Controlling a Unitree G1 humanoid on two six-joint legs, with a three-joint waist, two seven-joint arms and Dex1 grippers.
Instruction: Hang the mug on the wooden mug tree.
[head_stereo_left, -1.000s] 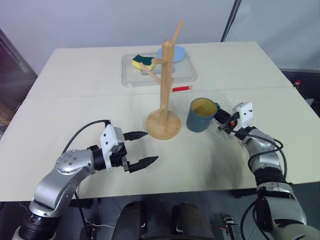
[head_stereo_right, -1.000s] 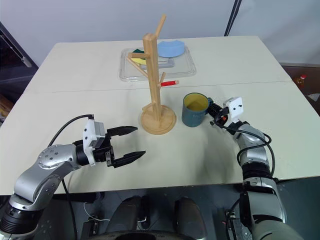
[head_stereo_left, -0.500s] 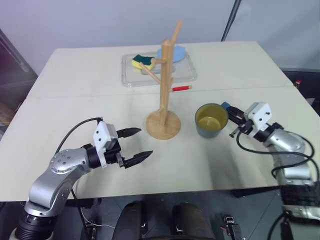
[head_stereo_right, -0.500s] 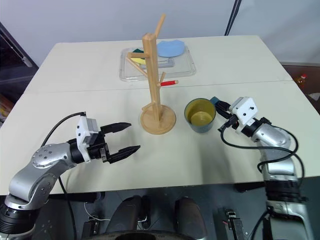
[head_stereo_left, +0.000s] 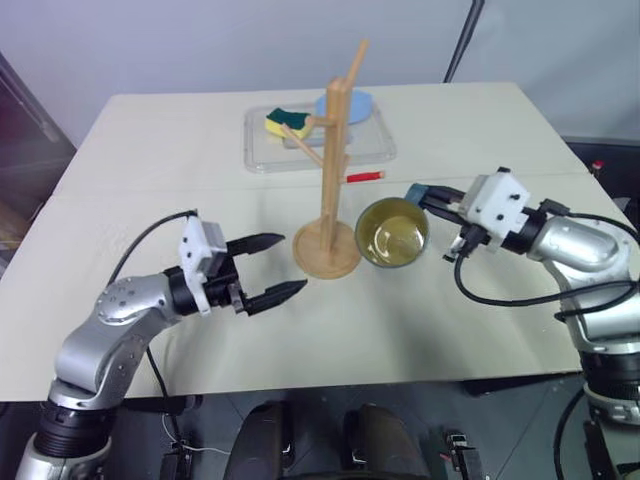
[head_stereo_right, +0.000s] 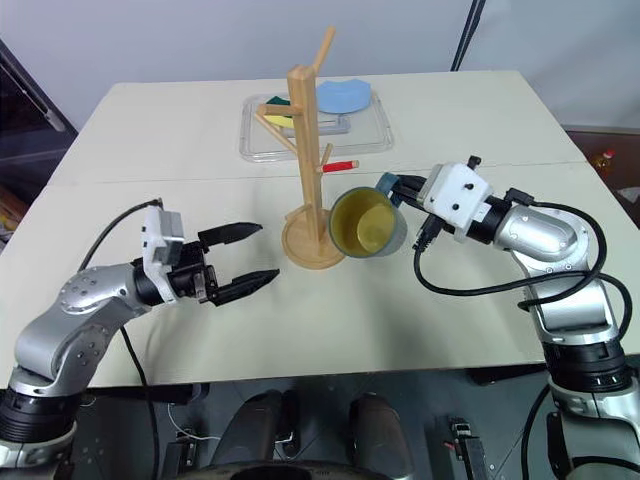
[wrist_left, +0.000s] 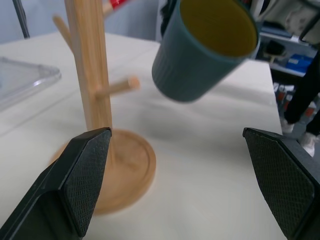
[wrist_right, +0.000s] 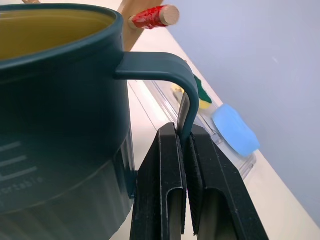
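The dark teal mug (head_stereo_left: 391, 232) with a yellow inside hangs in the air, tipped so its mouth faces me, just right of the wooden mug tree (head_stereo_left: 330, 170). My right gripper (head_stereo_left: 428, 194) is shut on the mug's loop handle (wrist_right: 165, 70), pinching it between both fingers. The tree stands upright on its round base (head_stereo_left: 326, 251) at the table's middle, its pegs bare. My left gripper (head_stereo_left: 276, 267) is open and holds nothing, hovering left of the tree's base. In the left wrist view the mug (wrist_left: 205, 47) floats beside the tree post (wrist_left: 89, 65).
A clear tray (head_stereo_left: 318, 140) at the back holds a yellow-green sponge (head_stereo_left: 283, 123) and a blue item (head_stereo_left: 345, 105). One of the tree's pegs is red-tipped. The table's near half is open surface.
My right gripper lifted the mug off the table, rolled it so its mouth tips toward me, and carried it left toward the tree. The left gripper rose slightly, still open.
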